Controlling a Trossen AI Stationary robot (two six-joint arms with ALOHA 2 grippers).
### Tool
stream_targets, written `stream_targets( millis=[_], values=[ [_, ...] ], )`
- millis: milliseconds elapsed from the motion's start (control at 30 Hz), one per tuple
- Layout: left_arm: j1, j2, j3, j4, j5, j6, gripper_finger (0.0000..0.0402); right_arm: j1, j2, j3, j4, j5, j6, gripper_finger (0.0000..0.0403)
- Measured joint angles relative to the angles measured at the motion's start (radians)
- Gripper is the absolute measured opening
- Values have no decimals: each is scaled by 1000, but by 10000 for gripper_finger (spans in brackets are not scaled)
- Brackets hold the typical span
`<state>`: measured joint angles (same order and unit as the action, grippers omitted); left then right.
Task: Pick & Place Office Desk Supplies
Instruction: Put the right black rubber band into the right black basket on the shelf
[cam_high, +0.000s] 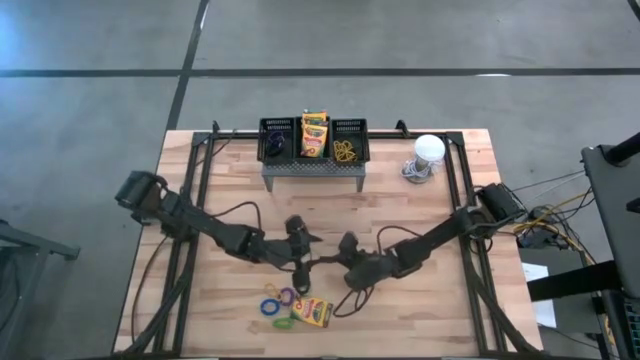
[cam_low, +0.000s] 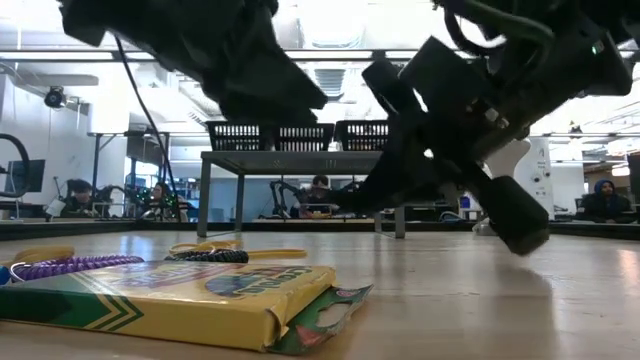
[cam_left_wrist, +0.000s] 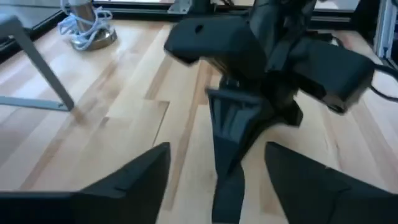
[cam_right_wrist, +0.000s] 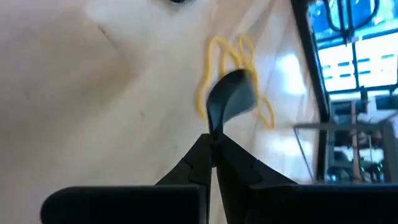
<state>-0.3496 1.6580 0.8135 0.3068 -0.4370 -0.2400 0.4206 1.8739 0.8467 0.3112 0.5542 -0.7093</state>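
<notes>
My right gripper (cam_high: 346, 248) (cam_right_wrist: 212, 138) is shut at mid-table with a yellow elastic loop (cam_right_wrist: 231, 68) spread just past its tips. My left gripper (cam_high: 305, 240) (cam_left_wrist: 217, 148) is open, and its fingers stand on either side of the right gripper's fingers (cam_left_wrist: 227, 174) without touching them. A crayon box (cam_high: 312, 312) (cam_low: 170, 300) lies flat near the table's near edge. Beside it lie purple (cam_low: 70, 266), black (cam_low: 210, 256), blue and green loops (cam_high: 278, 300). Three black mesh bins (cam_high: 278, 140) stand on the grey stand. The middle bin holds a crayon box (cam_high: 314, 133) and the right one holds yellow loops (cam_high: 345, 150). The yellow loop's near strands (cam_right_wrist: 200, 109) lie beyond my right gripper's shut fingertips. A dark blurred shape (cam_right_wrist: 233, 99) covers part of the loop. The fingers slant down toward the table's left. The loop lies on the wood.
The grey perforated stand (cam_high: 313, 172) sits at the far middle of the table, and the white round-topped object (cam_high: 428, 152) (cam_left_wrist: 87, 31) with its coiled cord is at the far right. Black frame rails (cam_high: 200, 190) run along both sides. Bare wood lies between the stand and the grippers. People sit in the room behind.
</notes>
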Motion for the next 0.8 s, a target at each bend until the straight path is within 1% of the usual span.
stream_targets(
  millis=[67,167,267,367,467,533,600,667,700,767,800],
  values=[
    [0,-22,0,-67,-1,-17,287,0,-31,12,-42,26,14,10],
    [0,-23,-3,-126,-20,-79,297,0,-120,14,-72,78,29,9],
    [-1,-4,-22,-98,-56,-127,295,-23,-243,10,-73,132,38,9],
    [-3,25,-40,-60,-100,-135,289,-103,-383,16,-88,152,115,9],
    [-4,43,-43,-42,-111,-135,285,-241,-500,69,-226,141,256,9],
    [-3,58,-44,-46,-110,-135,285,-350,-550,138,-401,79,355,11],
    [-2,66,-50,-46,-112,-135,286,-471,-570,233,-555,-48,458,16],
    [-1,73,-50,-41,-114,-135,286,-586,-546,318,-710,-199,544,23],
    [-1,73,-50,-43,-114,-135,286,-641,-528,362,-757,-276,569,26],
    [0,73,-49,-39,-114,-135,286,-736,-481,422,-854,-413,583,35],
    [0,71,-49,-38,-114,-135,286,-771,-455,453,-876,-472,583,41]
  ],
)
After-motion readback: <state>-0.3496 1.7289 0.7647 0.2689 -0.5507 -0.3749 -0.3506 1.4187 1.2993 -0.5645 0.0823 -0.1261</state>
